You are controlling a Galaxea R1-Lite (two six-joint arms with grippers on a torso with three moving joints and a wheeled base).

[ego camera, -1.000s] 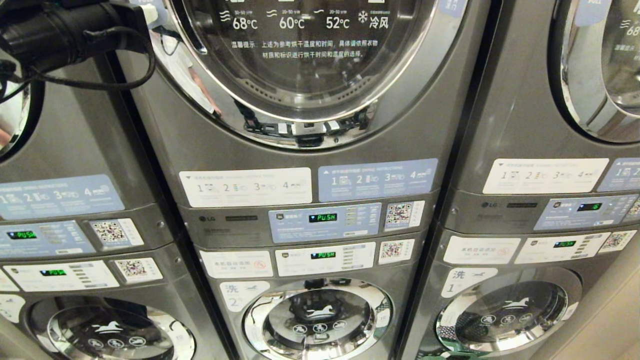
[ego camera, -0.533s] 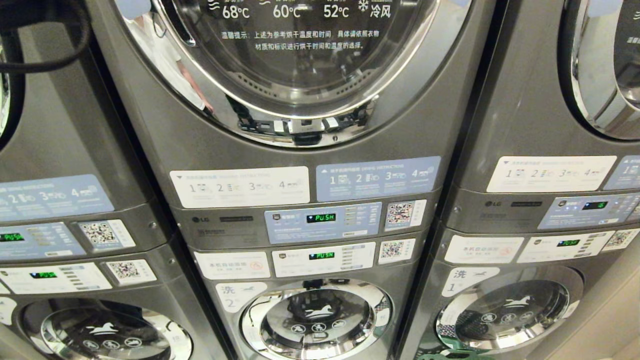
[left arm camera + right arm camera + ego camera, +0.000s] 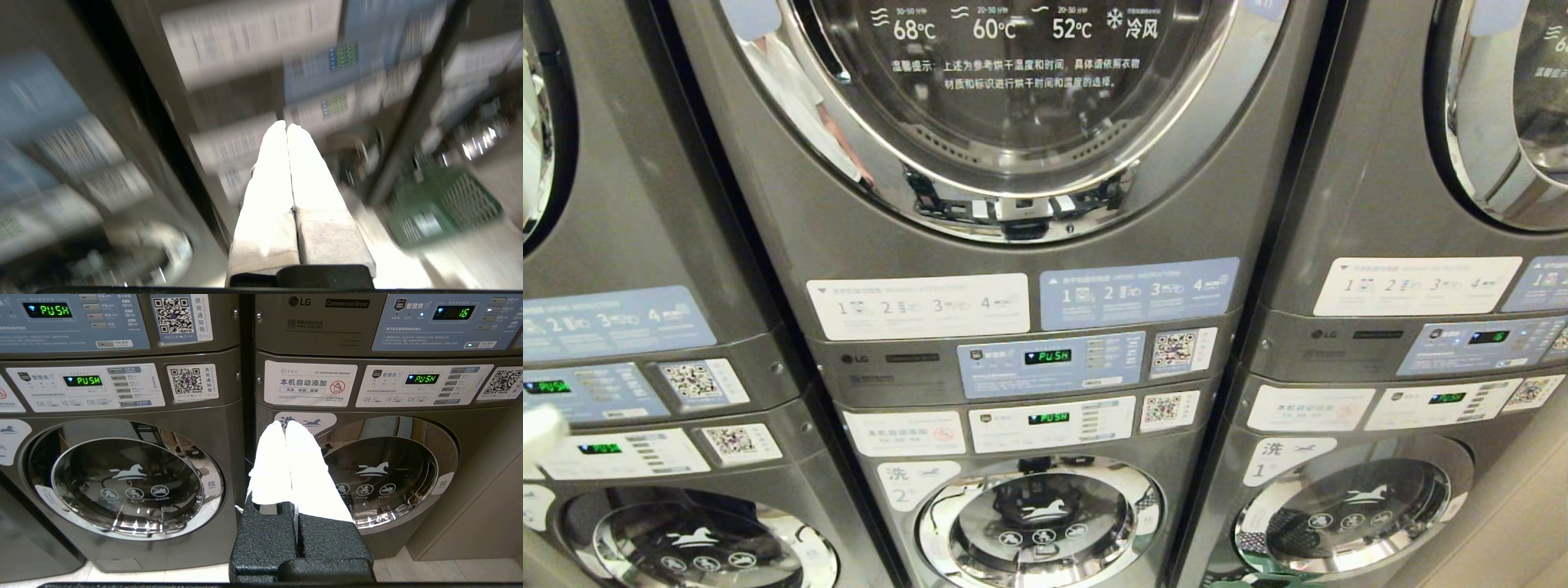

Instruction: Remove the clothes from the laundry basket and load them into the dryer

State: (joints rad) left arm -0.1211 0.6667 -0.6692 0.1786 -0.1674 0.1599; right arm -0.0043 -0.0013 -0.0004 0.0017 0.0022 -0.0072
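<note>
You face the middle dryer (image 3: 1029,122), door closed. The laundry basket (image 3: 443,208) sits on the floor beside the machines. Your left gripper (image 3: 287,127) and right gripper (image 3: 284,425) have jaws clenched, empty.

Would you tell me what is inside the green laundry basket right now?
The laundry basket shows only its perforated green side, blurred, on the floor by the machines. Its inside cannot be made out, so any clothes remain unseen.
</note>
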